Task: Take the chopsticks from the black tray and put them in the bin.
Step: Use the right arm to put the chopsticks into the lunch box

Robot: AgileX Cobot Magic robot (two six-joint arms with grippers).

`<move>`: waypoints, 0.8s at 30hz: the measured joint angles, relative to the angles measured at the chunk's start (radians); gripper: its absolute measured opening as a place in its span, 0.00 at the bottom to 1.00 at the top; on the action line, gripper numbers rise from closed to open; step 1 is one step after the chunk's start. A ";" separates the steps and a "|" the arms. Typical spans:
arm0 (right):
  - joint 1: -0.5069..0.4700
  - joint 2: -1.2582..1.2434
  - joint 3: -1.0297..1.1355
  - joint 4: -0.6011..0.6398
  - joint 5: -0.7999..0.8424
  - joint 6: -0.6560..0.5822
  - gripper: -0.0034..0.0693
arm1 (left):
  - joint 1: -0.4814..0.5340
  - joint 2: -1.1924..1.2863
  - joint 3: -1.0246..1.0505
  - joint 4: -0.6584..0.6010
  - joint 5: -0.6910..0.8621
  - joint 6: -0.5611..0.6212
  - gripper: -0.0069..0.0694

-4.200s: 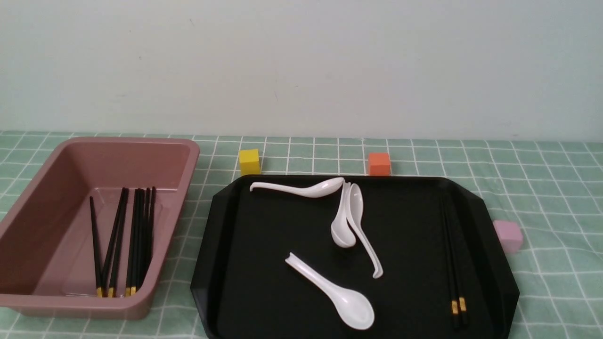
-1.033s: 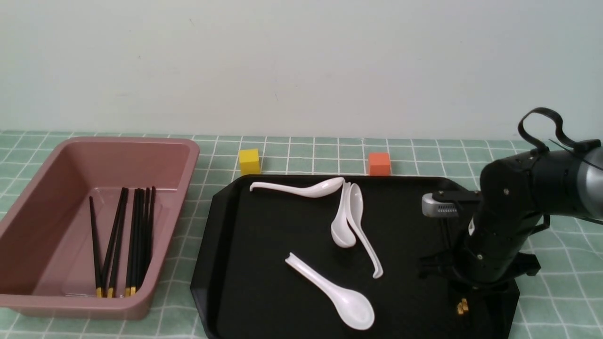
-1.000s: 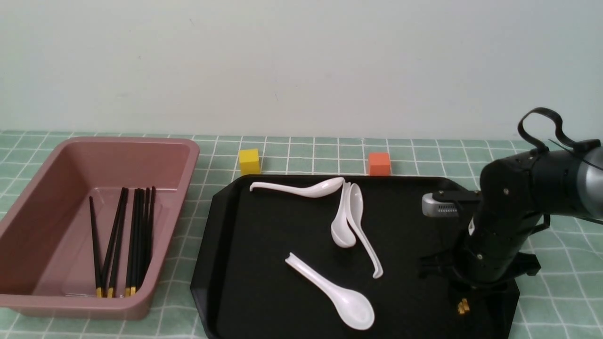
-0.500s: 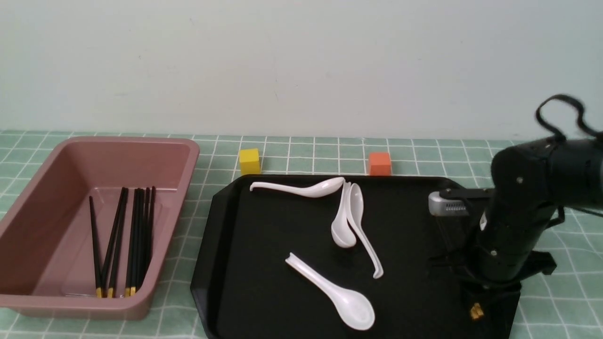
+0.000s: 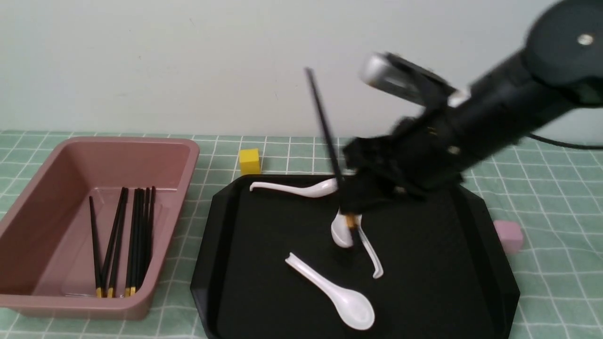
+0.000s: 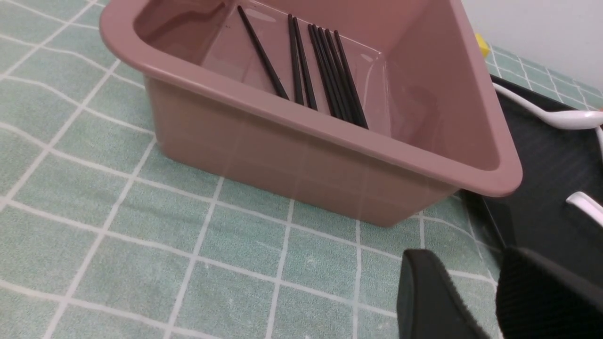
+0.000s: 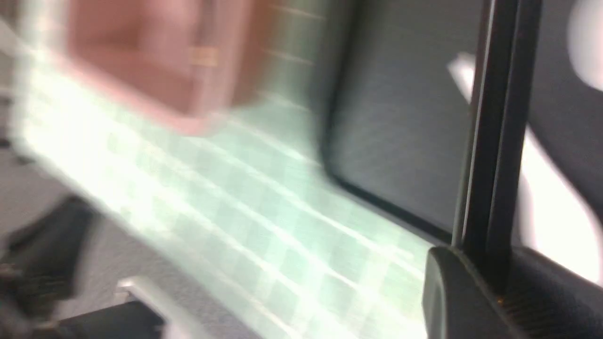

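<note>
Since a second ago the chopsticks (image 5: 323, 117) have left the right side of the black tray (image 5: 424, 282), now in the air over its middle. right fingers (image 5: 351, 200) clamped on the pair near the yellow bands: thin ends slant up above the fingers, banded ends just below, over the white spoons (image 5: 340, 234). bin (image 5: 70, 306) well left of those fingers, other sticks (image 5: 136, 235) inside. left fingers (image 6: 424, 292) apart, holding nothing, near the bin's corner
</note>
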 joint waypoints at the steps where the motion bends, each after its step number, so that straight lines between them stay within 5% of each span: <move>1: 0.037 0.027 -0.034 0.008 -0.013 -0.003 0.25 | 0.000 0.000 0.000 0.000 0.000 0.000 0.40; 13: 0.309 0.514 -0.517 0.107 -0.225 -0.007 0.25 | 0.000 0.000 0.000 0.000 0.000 0.000 0.40; 24: 0.340 0.752 -0.663 0.148 -0.488 -0.046 0.25 | 0.000 0.000 0.000 0.000 0.000 0.000 0.40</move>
